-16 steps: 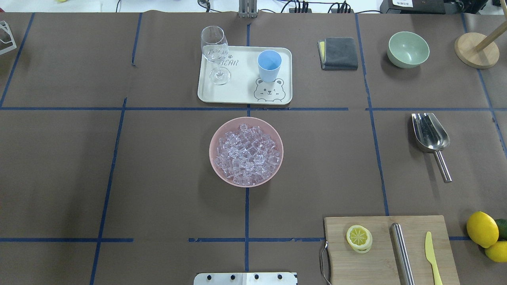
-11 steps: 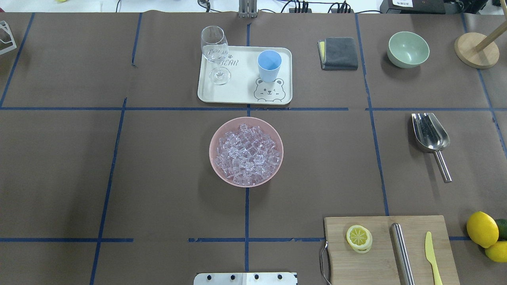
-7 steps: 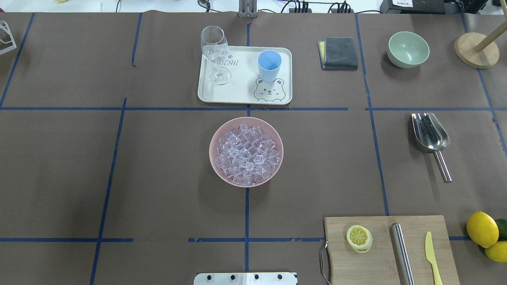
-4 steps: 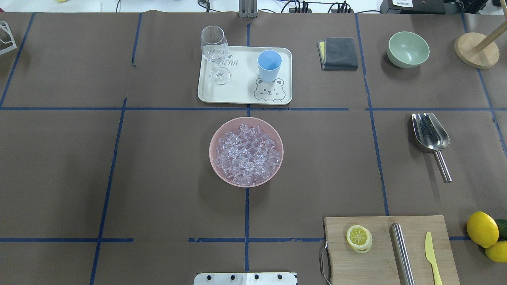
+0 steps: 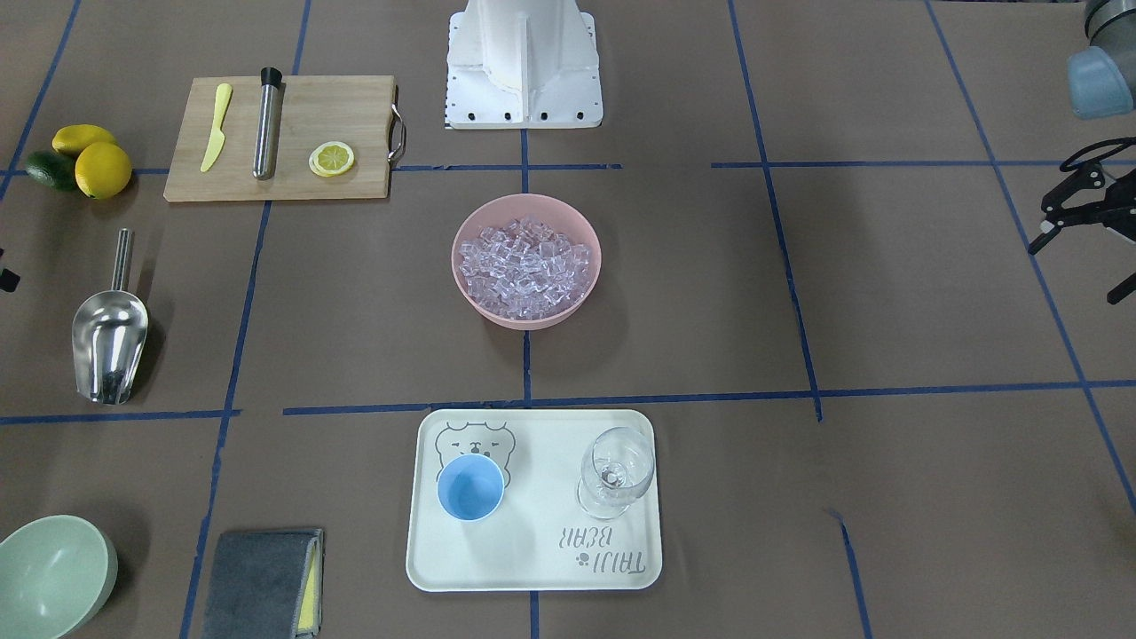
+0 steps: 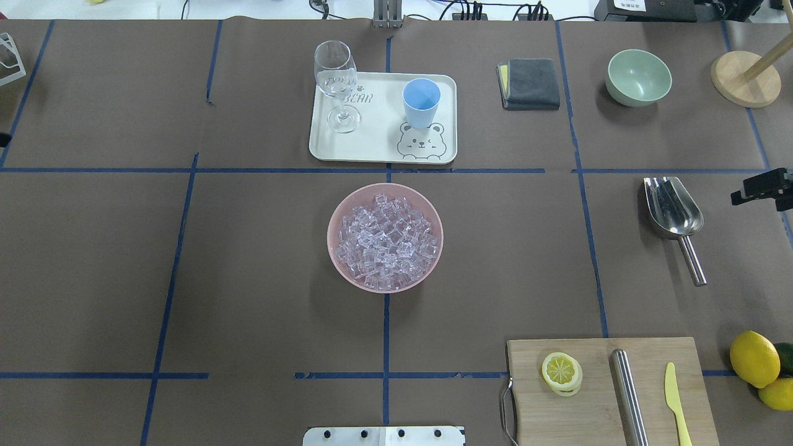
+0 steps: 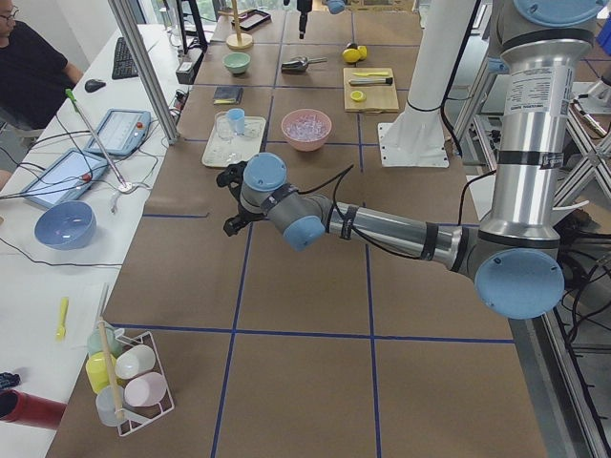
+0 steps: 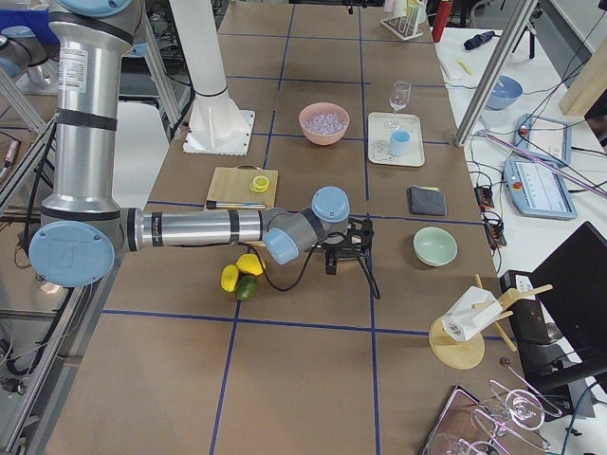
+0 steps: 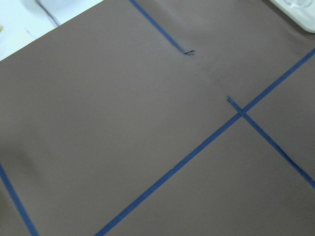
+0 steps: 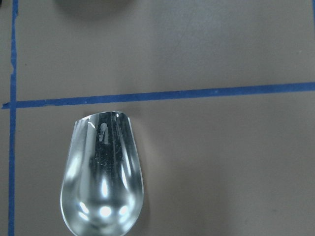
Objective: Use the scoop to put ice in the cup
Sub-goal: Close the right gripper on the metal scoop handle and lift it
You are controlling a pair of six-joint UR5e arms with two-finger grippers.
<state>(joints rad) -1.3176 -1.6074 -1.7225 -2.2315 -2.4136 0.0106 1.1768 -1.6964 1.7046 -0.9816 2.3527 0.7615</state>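
Both arms have come into the overhead view, which had neither a sec ago. R gripper (image 6: 763, 188) now pokes in at the right edge, just beside the scoop (image 6: 672, 207) on its outer side, w/o touching it. Only part of the gripper shows, so can't tell if the fingers are spread or closed. L gripper (image 5: 1072, 275) has swung in too. In the overhead view it is only a small dark bit at the left edge; the front-facing view shows it over bare table w/ jaws apart.
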